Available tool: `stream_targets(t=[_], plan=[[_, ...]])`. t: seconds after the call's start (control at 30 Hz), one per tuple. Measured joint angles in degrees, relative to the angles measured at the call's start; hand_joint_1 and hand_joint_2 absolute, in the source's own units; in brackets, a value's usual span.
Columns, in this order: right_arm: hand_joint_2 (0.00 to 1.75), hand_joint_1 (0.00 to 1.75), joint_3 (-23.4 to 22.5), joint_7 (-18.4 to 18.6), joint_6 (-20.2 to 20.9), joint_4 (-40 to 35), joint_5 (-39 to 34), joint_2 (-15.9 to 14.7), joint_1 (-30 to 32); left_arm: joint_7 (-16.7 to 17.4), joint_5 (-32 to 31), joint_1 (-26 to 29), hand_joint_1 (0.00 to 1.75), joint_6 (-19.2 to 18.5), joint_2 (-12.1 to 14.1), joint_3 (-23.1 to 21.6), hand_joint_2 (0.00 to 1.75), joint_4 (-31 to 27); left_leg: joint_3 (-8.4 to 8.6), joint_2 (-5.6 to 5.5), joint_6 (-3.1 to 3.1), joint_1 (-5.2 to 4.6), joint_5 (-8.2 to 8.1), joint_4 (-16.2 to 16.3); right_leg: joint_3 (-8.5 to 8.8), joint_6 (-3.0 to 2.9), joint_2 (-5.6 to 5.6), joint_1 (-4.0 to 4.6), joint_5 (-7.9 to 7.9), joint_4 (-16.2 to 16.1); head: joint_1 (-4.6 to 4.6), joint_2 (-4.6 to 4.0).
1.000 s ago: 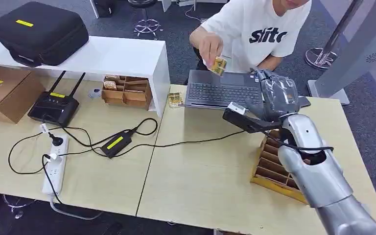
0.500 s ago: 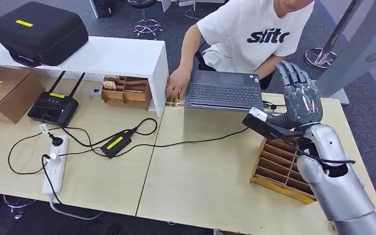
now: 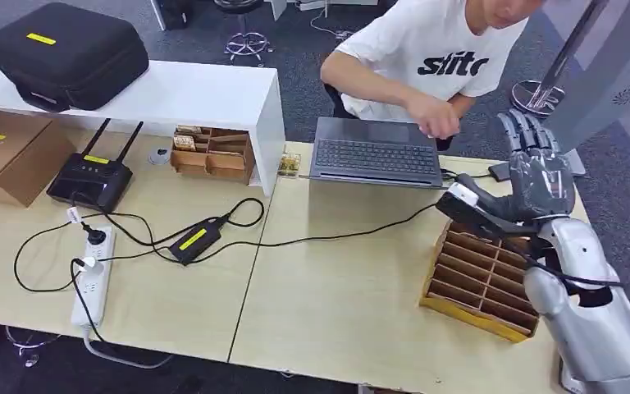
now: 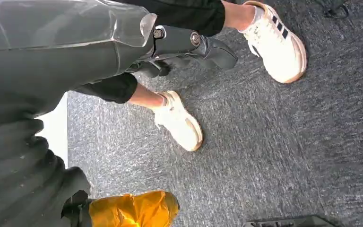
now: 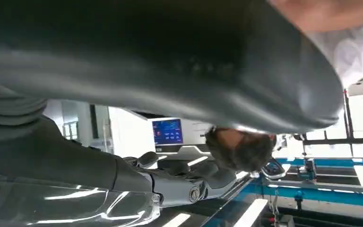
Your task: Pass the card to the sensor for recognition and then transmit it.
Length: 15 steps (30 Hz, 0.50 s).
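The bench (image 3: 336, 287) carries a laptop (image 3: 376, 154) within reach of the seated person (image 3: 435, 57). The right hand (image 3: 537, 168) is raised above the slotted wooden rack (image 3: 480, 279), fingers (image 3: 525, 131) spread and empty — likely awaiting a card. Small gold cards (image 3: 289, 166) lie beside the laptop. The left wrist view adds the left hand (image 4: 189, 45) hanging over carpet — empty, fingers extended.

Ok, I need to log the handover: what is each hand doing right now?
Right hand: open, fingers spread upward, holding nothing.
Left hand: hangs over the floor; open or closed cannot be told.

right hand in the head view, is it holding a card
No, the right hand is raised with fingers spread and nothing in it, above the wooden slotted organizer.
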Motion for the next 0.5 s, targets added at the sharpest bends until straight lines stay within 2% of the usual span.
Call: stream_targets(t=[0.13,0.17,0.5], plan=[[0.00,0.00,-1.64,-0.26,0.50,1.22,0.02,-1.11,1.52,0.00,0.00,0.00,0.00,0.05,0.00,0.04,1.75,0.00,0.00,0.00,0.00,0.00,0.00,0.00,0.00,0.00,0.00,0.00,0.00,0.00,0.02,0.00],[1.75,0.00,-1.97,-0.39,0.55,1.53,0.02,-1.38,1.96,0.00,0.00,0.00,0.00,0.05,0.02,0.04,1.75,0.00,0.00,0.00,0.00,0.00,0.00,0.00,0.00,0.00,0.00,0.00,0.00,0.01,0.00,0.00],[1.75,0.00,-3.89,-0.79,0.87,3.74,1.12,-2.25,3.94,-0.20,-0.02,0.01,0.00,0.15,0.00,0.37,1.75,0.00,0.01,0.00,0.00,0.01,0.00,0.00,-0.01,0.00,0.00,0.01,0.00,0.02,0.02,0.00]])
